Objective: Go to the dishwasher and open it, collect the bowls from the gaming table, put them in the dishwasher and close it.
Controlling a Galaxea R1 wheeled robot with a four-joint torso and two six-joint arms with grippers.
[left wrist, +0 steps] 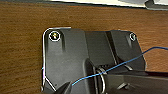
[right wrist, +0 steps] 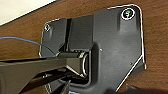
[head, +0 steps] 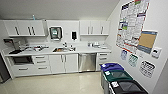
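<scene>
Nearest in the head view, three bins stand in a row along the right wall: a black-lidded bin (head: 130, 87) closest, then a green-lidded bin (head: 117, 75), then a blue-lidded bin (head: 111, 66). Above them the wall carries a large poster sheet (head: 131, 22), a cork board (head: 147, 41) and several smaller notices. A pale glossy floor (head: 62, 83) stretches from the bins to the kitchenette beyond.

The dishwasher (head: 87, 62) sits under the white counter (head: 82, 50), its stainless-steel door closed, between a white double-door cabinet (head: 63, 63) and a narrow stack of drawers (head: 103, 58). A sink (head: 60, 49) is set in the counter to its left, and a black-fronted appliance (head: 22, 60) sits low at the far left. White upper cabinets (head: 25, 28) hang above, with a paper-towel dispenser (head: 55, 32) between them.

Both wrist views look onto a brown wood-grain surface (left wrist: 22, 37); whether either gripper is open or closed cannot be told.
</scene>
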